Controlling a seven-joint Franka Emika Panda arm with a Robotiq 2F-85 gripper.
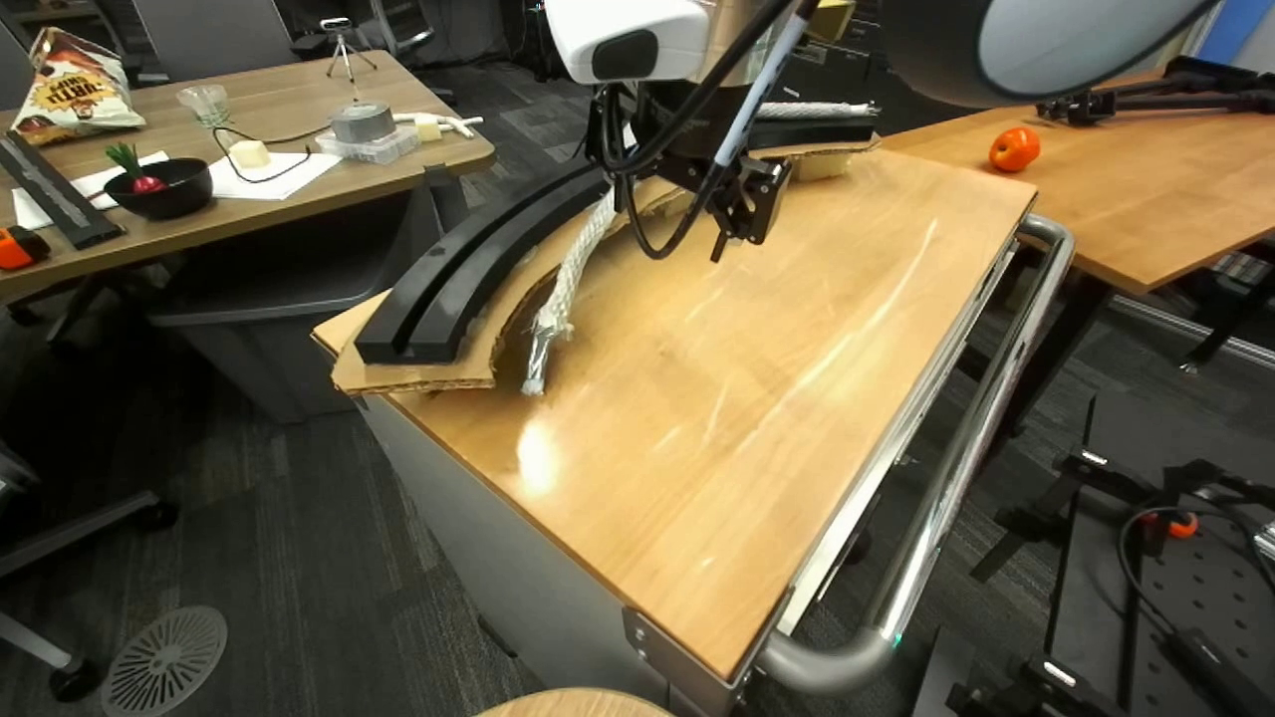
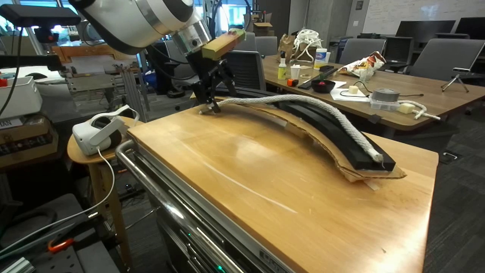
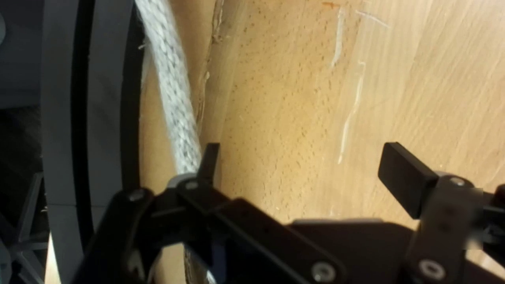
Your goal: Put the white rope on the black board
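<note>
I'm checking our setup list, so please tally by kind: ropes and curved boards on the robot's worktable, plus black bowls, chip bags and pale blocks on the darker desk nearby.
White rope: 1
Black curved board: 1
Black bowl: 1
Chip bag: 1
Pale blocks: 2
Total: 6

We have dark grey, streaked carpet (image 1: pixel 339 558) underfoot. In an exterior view we see bright windows (image 2: pixel 235 17) at the back, a plain grey wall (image 2: pixel 358 15), and a broad white whiteboard (image 2: pixel 424 10) behind two flat black monitors (image 2: pixel 426 29). Grey-backed office chairs (image 2: pixel 439 57) stand beside a long brown wood-topped table (image 2: pixel 439 102). Nearer, a pale wooden worktable (image 1: pixel 637 458) with a shiny metal tube rail (image 1: pixel 971 448) shows an oval white glare (image 1: pixel 538 456); near it stands a round light-wood stool (image 2: pixel 82 159).
</note>
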